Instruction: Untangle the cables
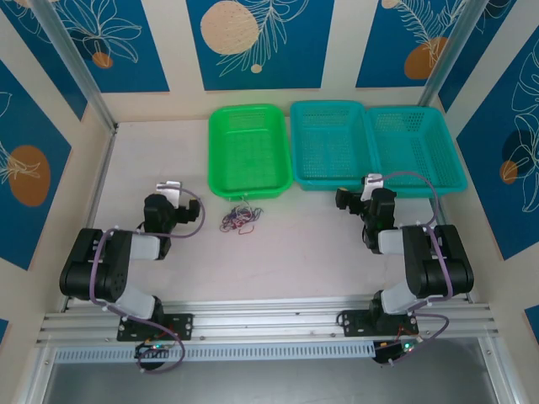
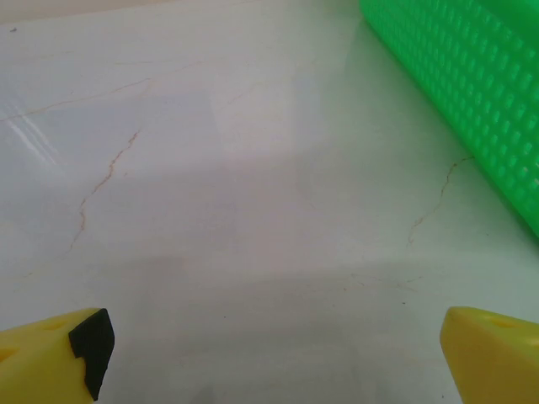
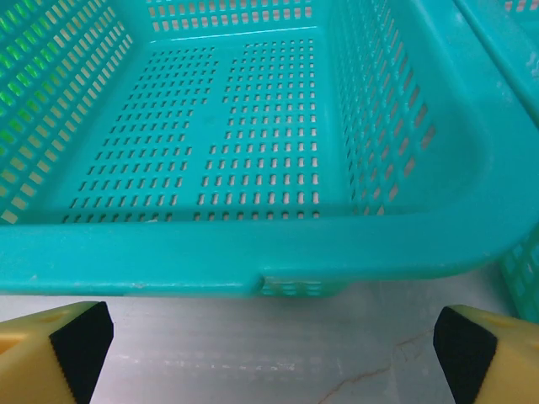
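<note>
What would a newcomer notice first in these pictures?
Three bright baskets stand in a row at the far side of the table: a green basket on the left, then the middle teal basket and the right teal basket. Just in front of the green one lies a small multi-coloured tangle of cables. The left pincer and right pincer flank it, both open and empty.

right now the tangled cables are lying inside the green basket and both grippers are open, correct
Not quite: the cables lie on the table just in front of the green basket, not inside it, as the top external view shows. The rest holds: the left gripper and the right gripper are both open.
</note>
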`<state>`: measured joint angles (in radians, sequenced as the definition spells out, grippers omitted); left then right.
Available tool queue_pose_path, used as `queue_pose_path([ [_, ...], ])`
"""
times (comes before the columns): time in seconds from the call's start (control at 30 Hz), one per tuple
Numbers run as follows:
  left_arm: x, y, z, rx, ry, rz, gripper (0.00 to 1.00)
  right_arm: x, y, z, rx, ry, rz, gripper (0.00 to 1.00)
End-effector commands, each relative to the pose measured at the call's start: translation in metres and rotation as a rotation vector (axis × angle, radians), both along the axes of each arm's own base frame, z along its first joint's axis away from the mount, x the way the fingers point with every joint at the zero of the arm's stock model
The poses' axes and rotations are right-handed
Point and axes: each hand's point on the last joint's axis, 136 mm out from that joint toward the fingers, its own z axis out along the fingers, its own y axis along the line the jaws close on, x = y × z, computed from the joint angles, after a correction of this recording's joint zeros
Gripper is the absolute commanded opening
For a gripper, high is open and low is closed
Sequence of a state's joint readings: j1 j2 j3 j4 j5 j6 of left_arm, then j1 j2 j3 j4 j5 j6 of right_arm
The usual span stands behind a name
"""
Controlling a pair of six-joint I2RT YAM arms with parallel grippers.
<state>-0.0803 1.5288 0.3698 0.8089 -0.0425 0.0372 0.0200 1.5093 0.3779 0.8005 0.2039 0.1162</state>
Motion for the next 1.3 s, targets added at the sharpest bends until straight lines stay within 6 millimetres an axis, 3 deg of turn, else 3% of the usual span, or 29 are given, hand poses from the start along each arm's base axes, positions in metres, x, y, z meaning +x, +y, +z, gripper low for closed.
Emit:
queue_pose_path([
  [0.0, 0.011, 0.001, 0.014, 0.003, -0.054, -0.015, 1.00, 0.010, -0.002, 0.013, 0.000, -0.048, -0.023, 0.99],
  [0.67, 0.010, 0.005, 0.015, 0.005, -0.061, 0.012, 1.00, 0.002, 0.002, 0.020, 0.000, -0.091, 0.002, 0.99],
  [0.8, 0.004, 0.015, 0.020, 0.002, -0.106, 0.071, 1.00, -0.012, -0.003, 0.041, -0.022, -0.155, -0.050, 0.99],
  [0.93, -0.006, 0.026, 0.033, -0.002, -0.156, 0.135, 1.00, -0.029, -0.008, 0.062, 0.048, -0.090, -0.114, 0.99],
  [1.1, -0.031, 0.050, 0.058, -0.022, -0.181, 0.298, 1.00, -0.076, -0.010, 0.109, 0.235, -0.151, -0.172, 0.99],
  [1.2, -0.043, 0.048, 0.081, -0.081, -0.229, 0.314, 1.00, -0.105, 0.011, 0.133, 0.380, -0.112, -0.085, 0.99],
  [1.27, -0.051, 0.043, 0.098, -0.165, -0.229, 0.318, 1.00, -0.121, 0.038, 0.148, 0.476, -0.066, 0.045, 0.99],
])
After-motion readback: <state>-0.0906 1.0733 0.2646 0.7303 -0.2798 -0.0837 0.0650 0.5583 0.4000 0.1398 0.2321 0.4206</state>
